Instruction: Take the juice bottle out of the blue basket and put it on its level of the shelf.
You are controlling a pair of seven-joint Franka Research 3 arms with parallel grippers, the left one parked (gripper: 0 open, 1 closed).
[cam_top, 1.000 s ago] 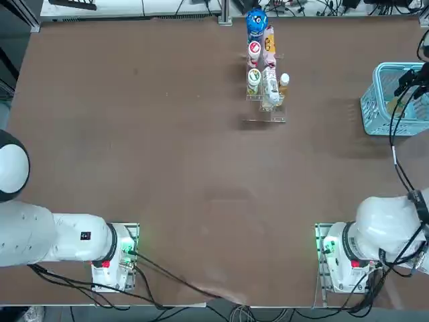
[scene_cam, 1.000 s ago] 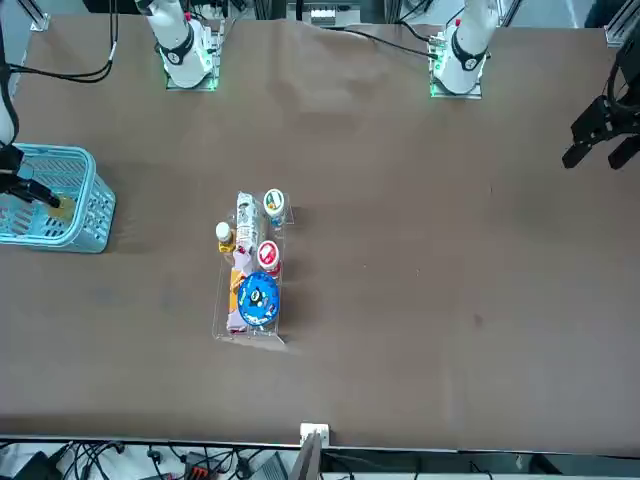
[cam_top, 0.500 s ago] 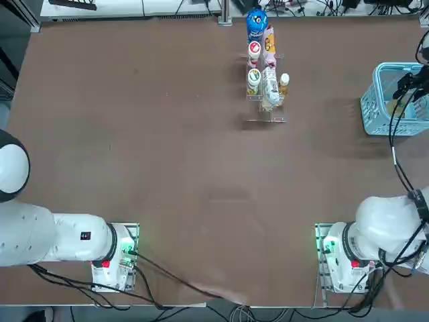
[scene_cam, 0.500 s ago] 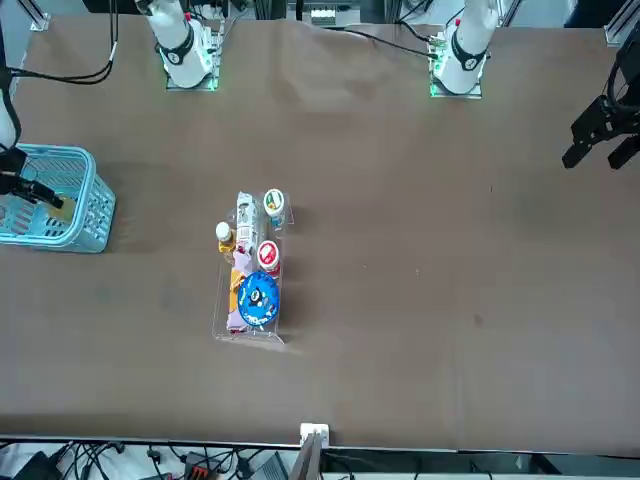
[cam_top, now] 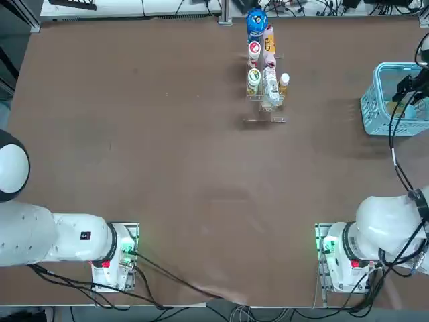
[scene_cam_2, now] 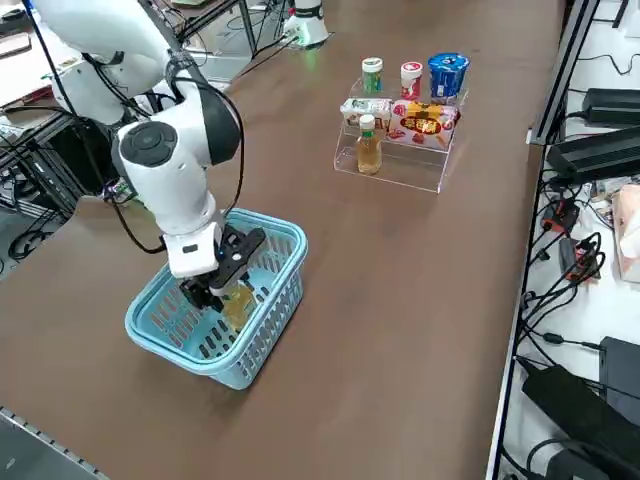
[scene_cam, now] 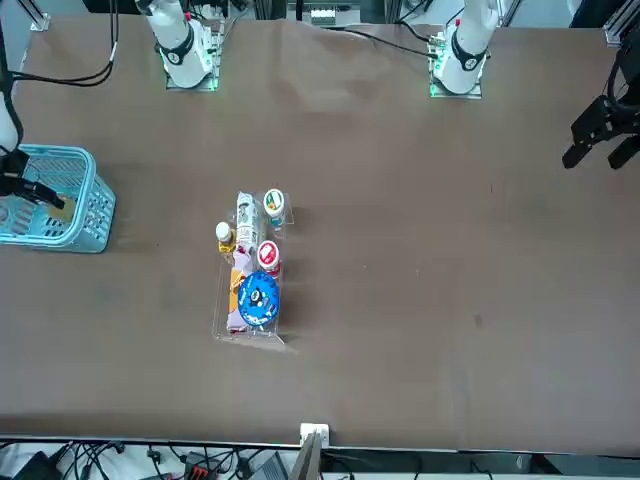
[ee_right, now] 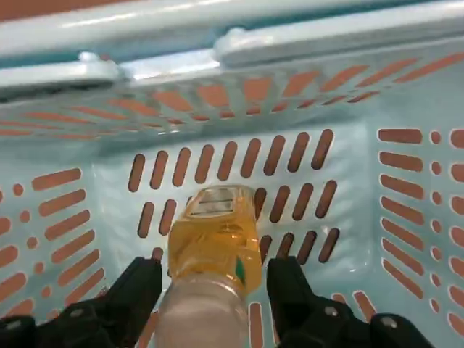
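Lower now inside the 1 blue basket (scene_cam_2: 262,330) at the table's right edge, the right gripper (ee_right: 212,284) straddles, fingers apart, 1 amber juice bottle (ee_right: 212,235) lying there.

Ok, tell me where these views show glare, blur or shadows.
Right wrist view: white glare streaks the blue basket rim; the juice bottle goes soft toward the right gripper, whose fingers flank it. Right side view: sheen on the table near the shelf. Top view: a soft shadow lies beside the basket.
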